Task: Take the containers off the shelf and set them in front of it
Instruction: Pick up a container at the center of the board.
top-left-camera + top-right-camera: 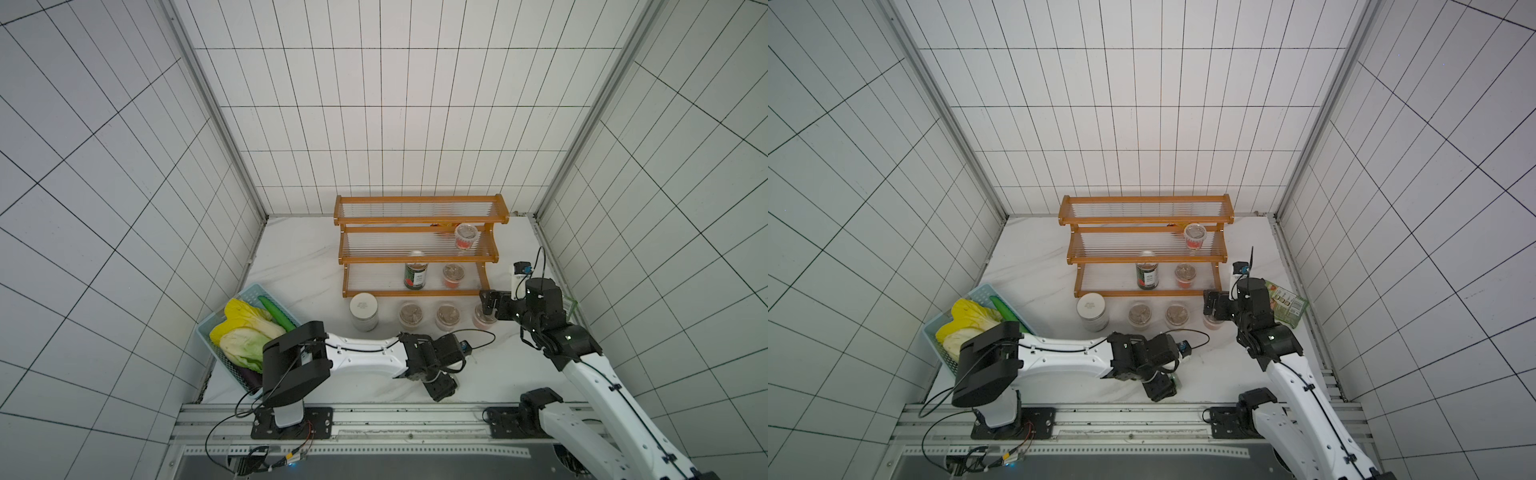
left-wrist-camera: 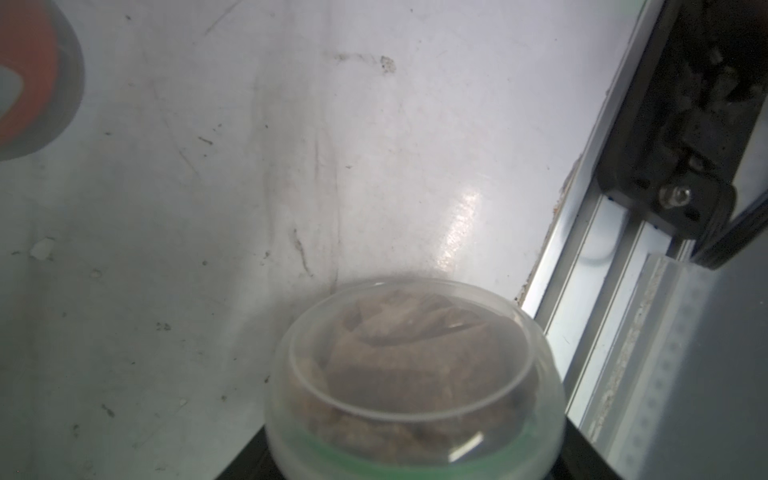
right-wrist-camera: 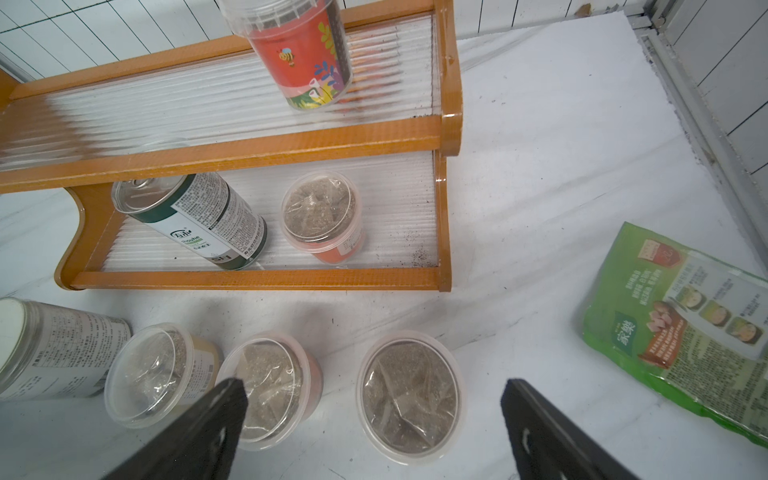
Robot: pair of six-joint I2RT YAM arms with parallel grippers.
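Three on shelf [image 1: 419, 260]: tin can [image 1: 415, 275], lower red cup [image 1: 452, 276], middle-tier red cup [image 1: 465, 237].
Shelf's 6 o'clock, desk [image 1: 299, 257]: jar [image 1: 363, 311], three cups [image 1: 448, 316].
Left pincer [image 1: 441, 384]: closing on green-band cup [image 2: 415, 374].
Right pincer [image 3: 374, 386]: released, over 3 o'clock cup [image 3: 409, 419].

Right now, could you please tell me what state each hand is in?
Left hand: closing on the green-banded cup.
Right hand: open and empty, poised over a clear lidded cup.

White arms [image 1: 365, 353], black joints, cables
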